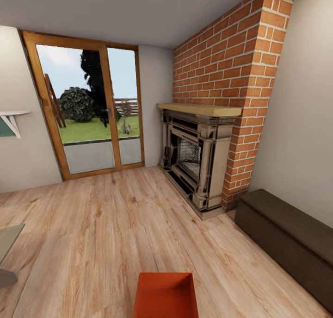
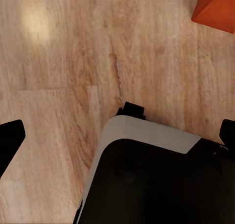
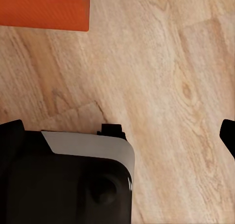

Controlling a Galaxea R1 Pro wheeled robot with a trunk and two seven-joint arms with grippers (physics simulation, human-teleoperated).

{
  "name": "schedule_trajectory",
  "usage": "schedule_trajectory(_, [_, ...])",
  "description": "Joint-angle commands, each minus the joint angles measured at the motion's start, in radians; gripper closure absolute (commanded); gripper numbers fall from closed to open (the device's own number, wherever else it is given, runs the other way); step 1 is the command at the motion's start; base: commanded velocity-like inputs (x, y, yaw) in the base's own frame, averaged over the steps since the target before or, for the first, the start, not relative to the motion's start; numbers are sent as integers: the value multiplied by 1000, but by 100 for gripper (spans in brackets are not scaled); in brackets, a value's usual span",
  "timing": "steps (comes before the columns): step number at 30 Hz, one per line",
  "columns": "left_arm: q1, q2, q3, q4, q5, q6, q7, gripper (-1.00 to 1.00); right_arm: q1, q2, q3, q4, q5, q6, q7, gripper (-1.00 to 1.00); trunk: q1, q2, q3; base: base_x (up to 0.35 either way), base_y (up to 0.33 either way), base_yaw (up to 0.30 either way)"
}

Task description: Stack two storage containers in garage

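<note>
On plank floor [image 1: 106, 225], storage container [image 1: 166, 296], seemingly unobstructed

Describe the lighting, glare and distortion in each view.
Head view: even daylight through the glazed doors, wide-angle stretch tilting the brick fireplace, a soft-edged container at the bottom edge. Left wrist view: a pale glare patch on the plank floor, the robot's base very dark. Right wrist view: flat light, no hard shadows, a container corner crisp.
</note>
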Motion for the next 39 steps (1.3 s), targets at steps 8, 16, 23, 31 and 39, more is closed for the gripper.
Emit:
schedule_trajectory(8, [-1,1,4,1,3,-4,2,-100,-1,-1,2,3,8,-7,-1,-100,0,-1,-1,36,0,0])
schedule_trajectory(16, [0,1,4,1,3,-4,2,-100,-1,-1,0,3,5,-4,-2,-100,0,-1,-1,1,0,15])
schedule_trajectory(23, [-1,1,4,1,3,-4,2,-100,-1,-2,0,3,7,-10,6,-100,0,-1,-6,0,0,0])
schedule_trajectory(31, [-1,1,4,1,3,-4,2,-100,-1,-3,2,3,10,-11,8,-100,0,-1,-19,0,0,0])
schedule_trajectory(39, [0,1,4,-1,4,-4,3,-100,-1,-3,2,3,10,-11,8,-100,0,-1,-31,0,0,0])
